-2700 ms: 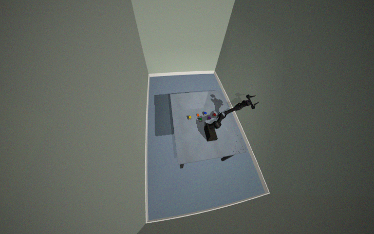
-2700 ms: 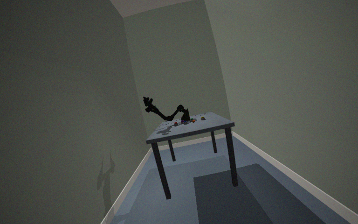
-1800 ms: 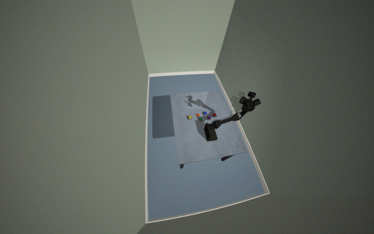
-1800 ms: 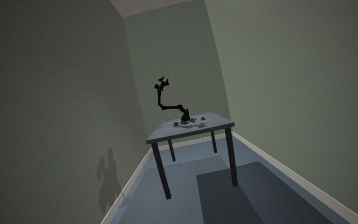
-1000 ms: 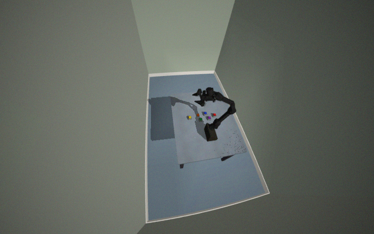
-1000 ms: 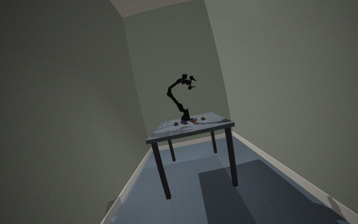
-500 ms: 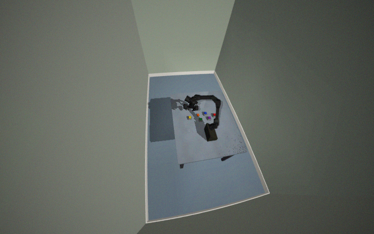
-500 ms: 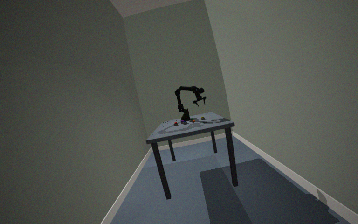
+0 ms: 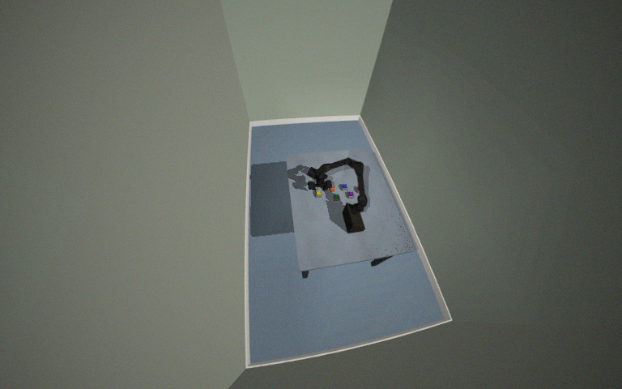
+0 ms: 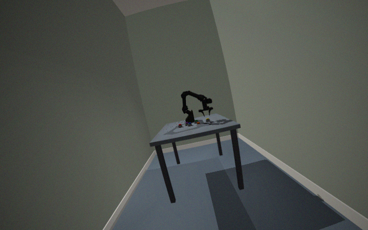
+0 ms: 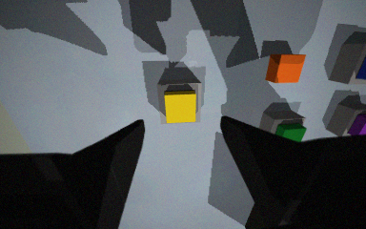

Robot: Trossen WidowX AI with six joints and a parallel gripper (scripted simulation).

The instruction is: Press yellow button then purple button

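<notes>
Gripper (image 11: 182, 138) fingers wide, holding nothing, above the yellow button (image 11: 180, 107); open table (image 9: 321, 238) toward its edge; wrist and exterior views show the gap.

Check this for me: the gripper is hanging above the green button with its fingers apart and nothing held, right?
Not quite. The wrist view shows the gripper hanging above the yellow button, not the green button, which sits off to the side. The rest holds: the fingers are apart and nothing is held.
</notes>
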